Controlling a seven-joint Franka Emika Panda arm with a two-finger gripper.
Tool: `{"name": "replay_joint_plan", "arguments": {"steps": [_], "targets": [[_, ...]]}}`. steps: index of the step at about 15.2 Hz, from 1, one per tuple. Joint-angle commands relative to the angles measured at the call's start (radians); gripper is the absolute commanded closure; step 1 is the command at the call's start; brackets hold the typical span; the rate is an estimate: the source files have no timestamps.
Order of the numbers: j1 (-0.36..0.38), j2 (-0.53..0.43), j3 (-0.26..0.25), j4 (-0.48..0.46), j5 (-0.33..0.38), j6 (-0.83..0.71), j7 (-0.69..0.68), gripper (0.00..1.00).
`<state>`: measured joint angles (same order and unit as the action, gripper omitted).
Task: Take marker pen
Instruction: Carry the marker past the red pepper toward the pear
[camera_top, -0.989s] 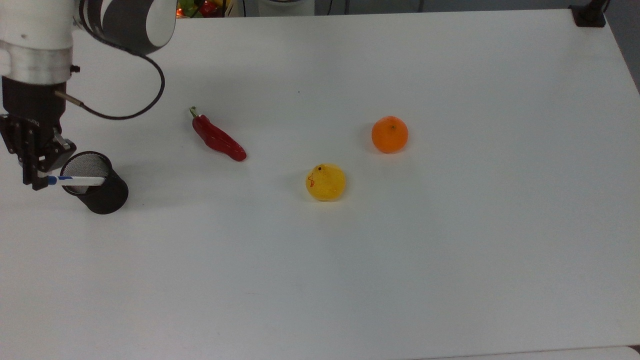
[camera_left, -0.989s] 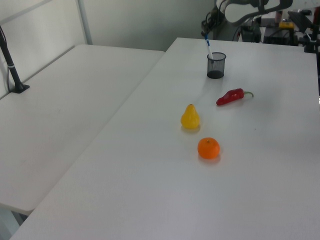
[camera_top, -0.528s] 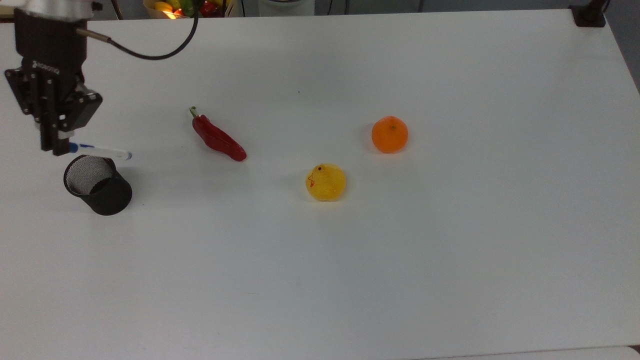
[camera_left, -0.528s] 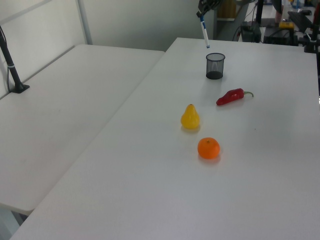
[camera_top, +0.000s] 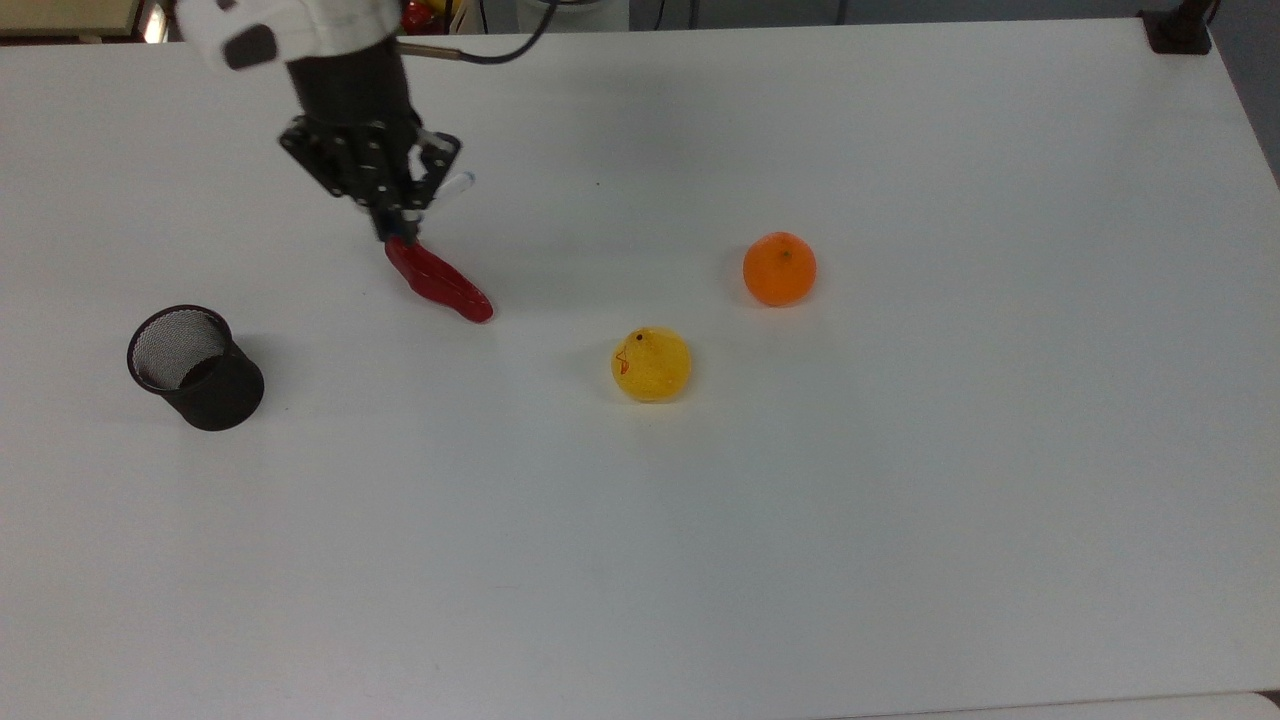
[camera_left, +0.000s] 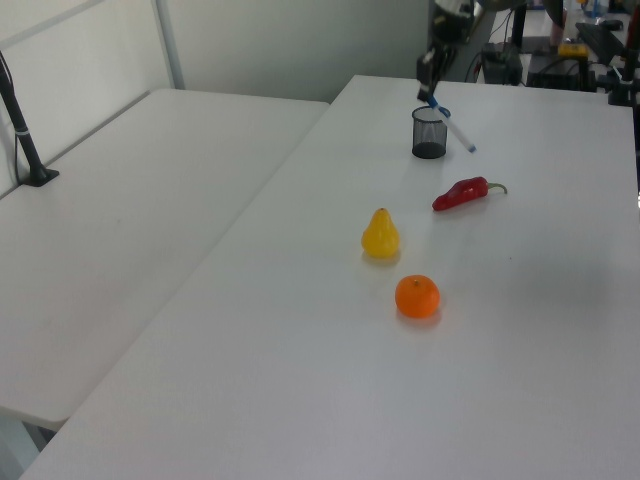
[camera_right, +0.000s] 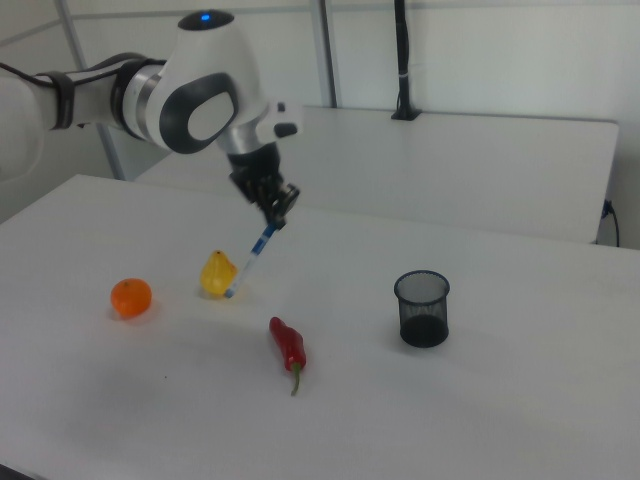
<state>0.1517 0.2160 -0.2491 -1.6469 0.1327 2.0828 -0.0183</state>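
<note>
The marker pen (camera_right: 250, 262), a slim white barrel with a blue cap, hangs tilted in the air with my gripper (camera_right: 277, 218) shut on its capped end. In the top view my gripper (camera_top: 400, 222) hovers over the stem end of the red chilli (camera_top: 440, 282), and the marker pen's (camera_top: 452, 187) white end sticks out to the top view's right. In the left view the marker pen (camera_left: 455, 130) slants down from my gripper (camera_left: 431, 92), in front of the black mesh cup (camera_left: 430, 132).
The black mesh cup (camera_top: 195, 367) stands upright at the top view's left with nothing seen in it. A yellow pear (camera_top: 651, 364) and an orange (camera_top: 779, 268) lie mid-table. The white table (camera_top: 900, 520) stretches bare to the top view's right and front.
The gripper lifted the marker pen out of the black mesh cup, then carried it to the top view's right. It is now over the chilli, and the pen is tilted more.
</note>
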Motion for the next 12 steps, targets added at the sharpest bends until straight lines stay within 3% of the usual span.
{"name": "replay_joint_plan", "arguments": {"steps": [1,6,12], "targets": [[0.040,-0.032,0.034,-0.135,0.024,-0.095,-0.095,1.00],[0.081,0.083,0.063,-0.169,0.019,-0.102,-0.126,1.00],[0.103,0.148,0.074,-0.166,-0.005,-0.102,-0.173,1.00]]}}
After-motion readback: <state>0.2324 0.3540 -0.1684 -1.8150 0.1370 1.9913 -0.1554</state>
